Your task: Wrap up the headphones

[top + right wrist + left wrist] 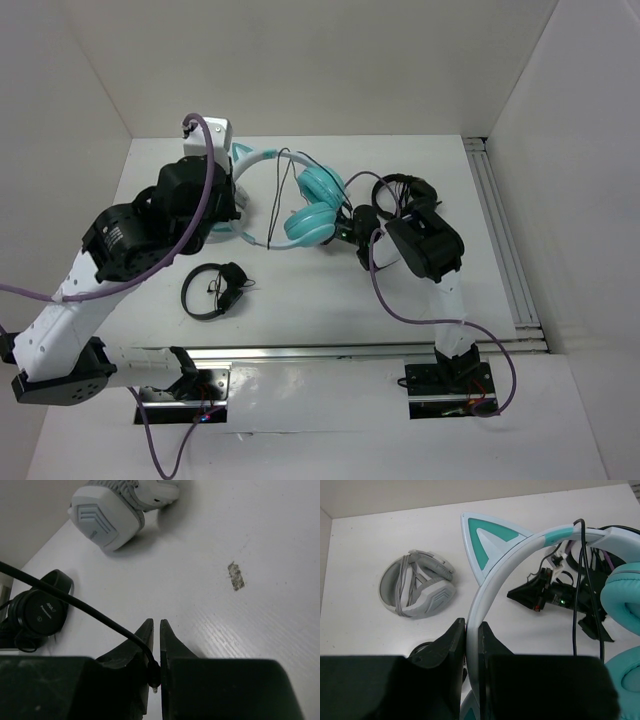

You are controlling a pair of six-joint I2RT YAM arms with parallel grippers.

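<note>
Gripping the white headband at the lower middle of the left wrist view, the left end effector [472, 625] has its jaws drawn narrow on the headphones [520, 550]. A teal cat ear [487, 540] rises just above the fingers, and the ear cups [625, 590] sit at the right edge. At the bottom centre of the right wrist view, the right end effector [156, 622] pinches the thin black cable [75, 602] just above its plug [156, 682], with the jaws almost together.

From above, the headphones hang mid-frame above the bench [330, 300], between the two arms. They look light. The headband seems stiff, springy and smooth, so it makes a fair anchor but may swivel in a thin pinch. The cups look soft and likely pivot, which makes them poor to grasp. The cable is limp and slippery. It is best led by the plug end and kept lightly taut, without yanking where it enters the cup.

Farther off lie the black headphones [40, 610] at the left and the grey-white headset [120, 510] at the top.
</note>
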